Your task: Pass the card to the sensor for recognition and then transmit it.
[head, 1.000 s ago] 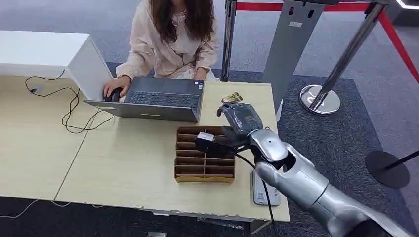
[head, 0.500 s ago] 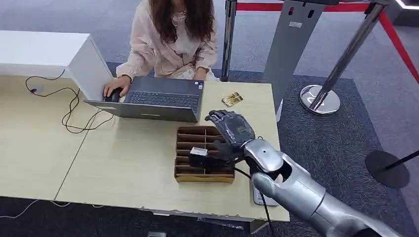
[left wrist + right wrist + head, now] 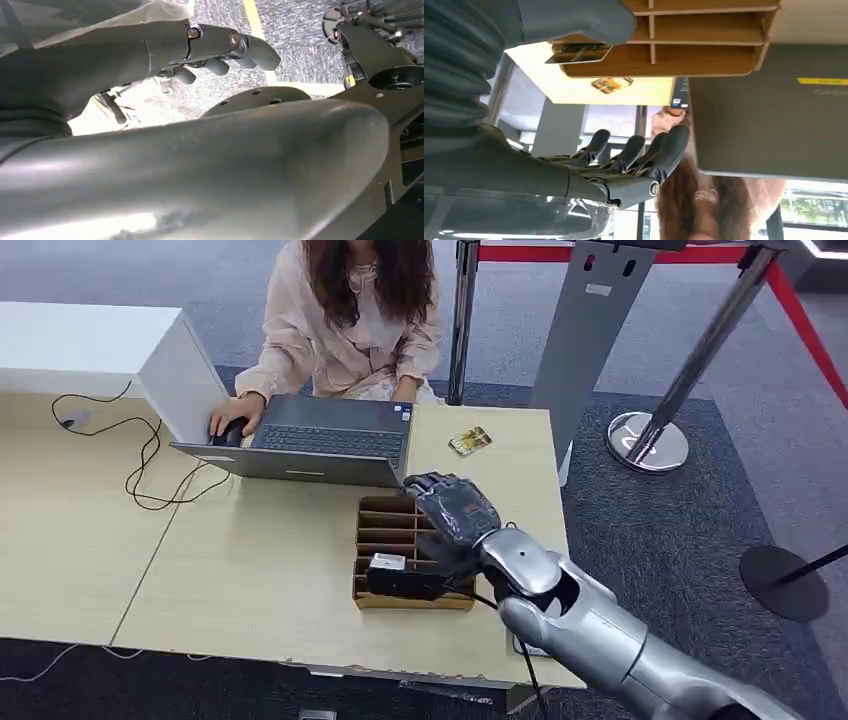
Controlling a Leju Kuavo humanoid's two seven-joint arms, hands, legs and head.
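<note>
A small gold-patterned card [image 3: 470, 441] [image 3: 611, 83] lies on the table's far right part, beyond the wooden organizer [image 3: 385, 540] [image 3: 704, 35]. My right hand [image 3: 455, 508] [image 3: 634, 150] hovers over the organizer's right column, fingers apart and holding nothing. In the right wrist view a second, darker card [image 3: 579, 53] lies in an organizer compartment just under my thumb; contact cannot be told. My right arm covers most of the white sensor [image 3: 520, 645] at the table's near right edge. My left hand [image 3: 225, 50] hangs by my side, fingers loosely extended and empty.
A person [image 3: 350, 310] sits across the table, one hand on a mouse beside a grey laptop [image 3: 320, 440] [image 3: 764, 110] just beyond the organizer. A white box [image 3: 100, 340] and a black cable [image 3: 150, 470] lie at the left. A stanchion base [image 3: 648, 440] stands on the carpet at the right.
My right hand has drawn back from beside the gold card towards me and to the left, now over the organizer. The gold card has stayed in place.
</note>
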